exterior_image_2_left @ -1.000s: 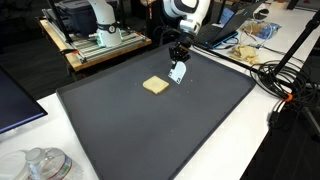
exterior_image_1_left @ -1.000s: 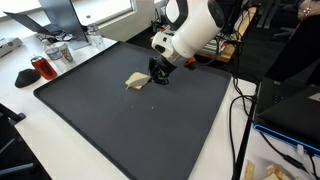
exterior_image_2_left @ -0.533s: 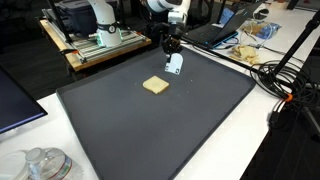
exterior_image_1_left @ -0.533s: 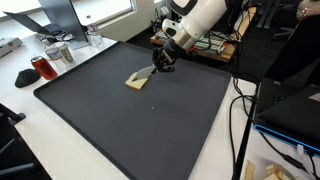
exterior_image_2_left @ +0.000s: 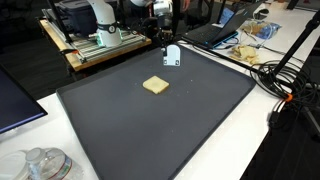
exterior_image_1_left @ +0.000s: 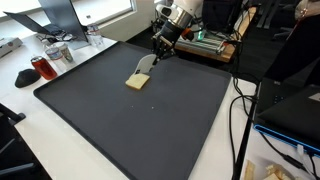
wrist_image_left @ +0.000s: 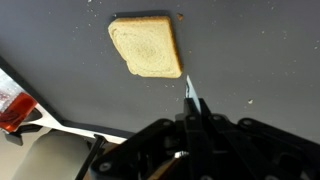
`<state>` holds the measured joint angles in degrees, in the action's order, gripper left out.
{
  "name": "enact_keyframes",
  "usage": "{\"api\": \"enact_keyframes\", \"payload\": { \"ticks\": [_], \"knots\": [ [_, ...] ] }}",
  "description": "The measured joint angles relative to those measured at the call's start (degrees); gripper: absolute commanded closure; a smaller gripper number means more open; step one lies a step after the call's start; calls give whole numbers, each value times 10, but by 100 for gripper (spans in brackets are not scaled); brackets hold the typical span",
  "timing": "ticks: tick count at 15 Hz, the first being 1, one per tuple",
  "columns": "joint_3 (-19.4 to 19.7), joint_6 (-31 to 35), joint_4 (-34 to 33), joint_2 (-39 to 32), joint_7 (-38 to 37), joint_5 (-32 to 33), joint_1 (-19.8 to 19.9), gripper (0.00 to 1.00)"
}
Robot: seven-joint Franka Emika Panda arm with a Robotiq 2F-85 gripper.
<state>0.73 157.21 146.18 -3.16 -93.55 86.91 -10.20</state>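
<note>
A slice of toast-coloured bread (exterior_image_1_left: 137,82) (exterior_image_2_left: 155,86) (wrist_image_left: 147,46) lies flat on the large black mat (exterior_image_1_left: 150,130) (exterior_image_2_left: 150,135) (wrist_image_left: 255,50). My gripper (exterior_image_1_left: 157,55) (exterior_image_2_left: 166,44) (wrist_image_left: 193,120) hangs above the mat's far edge, beyond the bread and clear of it. Its jaws are shut on a thin pale flat tool (exterior_image_1_left: 144,66) (exterior_image_2_left: 172,56) (wrist_image_left: 190,95) that sticks out like a blade towards the bread. In the wrist view the tool's tip ends just short of the slice's corner. What kind of tool it is cannot be told.
A red object (exterior_image_1_left: 43,68) (wrist_image_left: 10,110) and clear containers (exterior_image_1_left: 58,52) stand on the white table beside the mat. A wooden cart with equipment (exterior_image_2_left: 100,45) is behind it. Cables (exterior_image_1_left: 240,120) (exterior_image_2_left: 290,85) and laptops lie along the opposite side.
The arm has risen and drawn back from beside the bread to the mat's far edge, carrying the pale tool. The bread has stayed put.
</note>
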Motion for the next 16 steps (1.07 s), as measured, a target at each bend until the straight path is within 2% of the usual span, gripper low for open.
{"api": "enact_keyframes", "payload": {
  "ticks": [3, 7, 13, 16],
  "knots": [
    [26, 76, 17, 24, 8, 29, 24, 99],
    [73, 206, 23, 31, 65, 33, 67, 96],
    [85, 246, 24, 22, 90, 29, 79, 99],
    [108, 300, 24, -3, 128, 24, 98, 99]
  ]
}}
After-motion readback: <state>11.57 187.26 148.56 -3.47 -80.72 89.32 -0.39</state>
